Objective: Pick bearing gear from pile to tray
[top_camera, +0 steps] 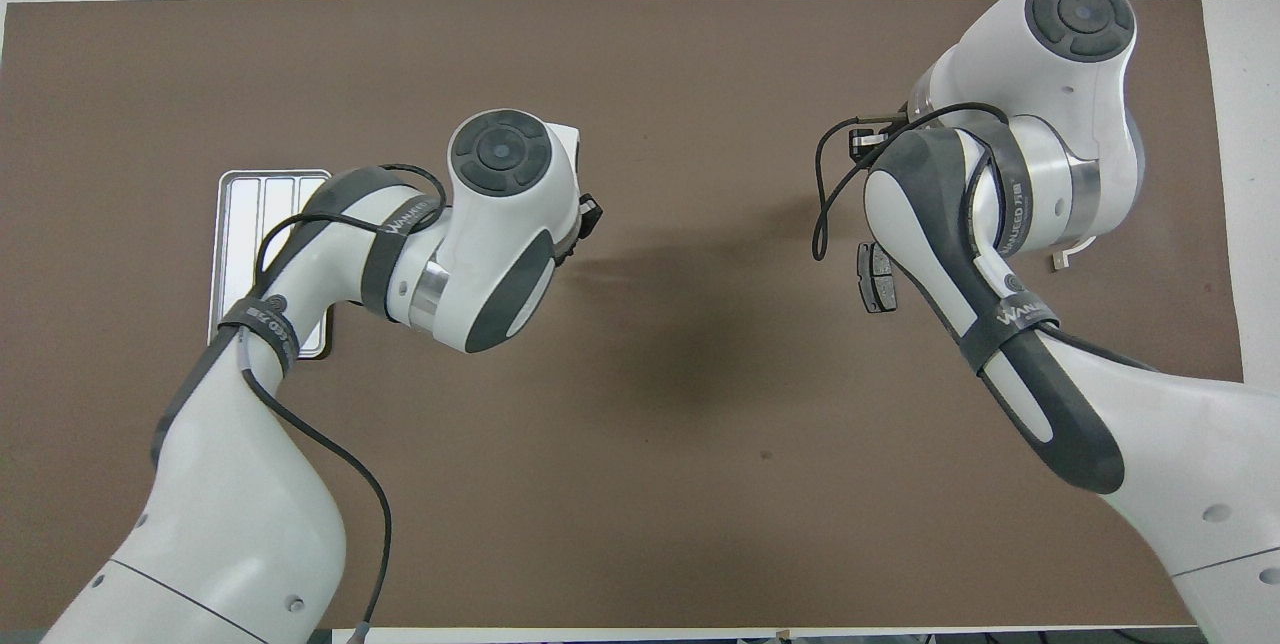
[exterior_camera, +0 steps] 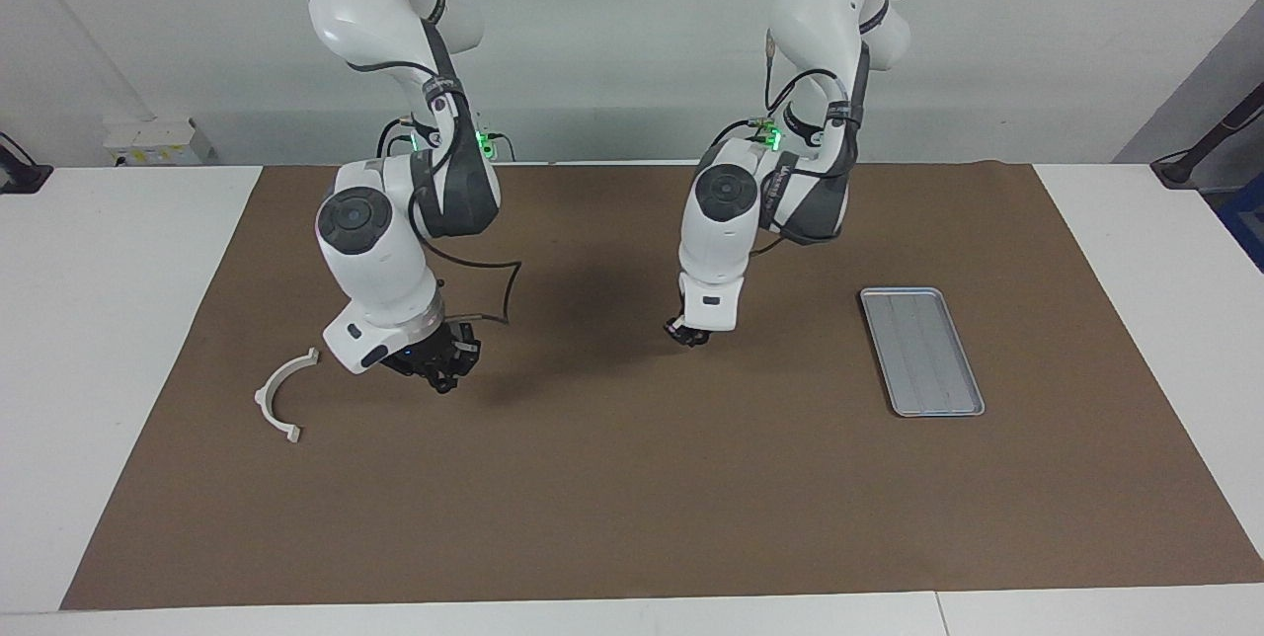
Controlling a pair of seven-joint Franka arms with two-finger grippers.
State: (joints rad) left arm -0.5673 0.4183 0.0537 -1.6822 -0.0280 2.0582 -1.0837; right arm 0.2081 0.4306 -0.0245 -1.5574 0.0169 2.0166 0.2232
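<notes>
My left gripper (exterior_camera: pixel 688 333) hangs a little above the middle of the brown mat, shut on a small black piece, the bearing gear (exterior_camera: pixel 684 329). The silver tray (exterior_camera: pixel 923 350) lies flat toward the left arm's end of the table; in the overhead view my left arm covers part of the tray (top_camera: pixel 240 224). What shows of the pile is a white half-ring bracket (exterior_camera: pixel 279 399) and a dark brake pad (top_camera: pixel 877 276) toward the right arm's end. My right gripper (exterior_camera: pixel 439 374) is shut, raised well above the mat beside the bracket.
The brown mat (exterior_camera: pixel 632 498) covers most of the white table. A black cable loops off my right wrist (exterior_camera: pixel 499 295). Only a tip of the bracket (top_camera: pixel 1066 255) shows past my right arm in the overhead view.
</notes>
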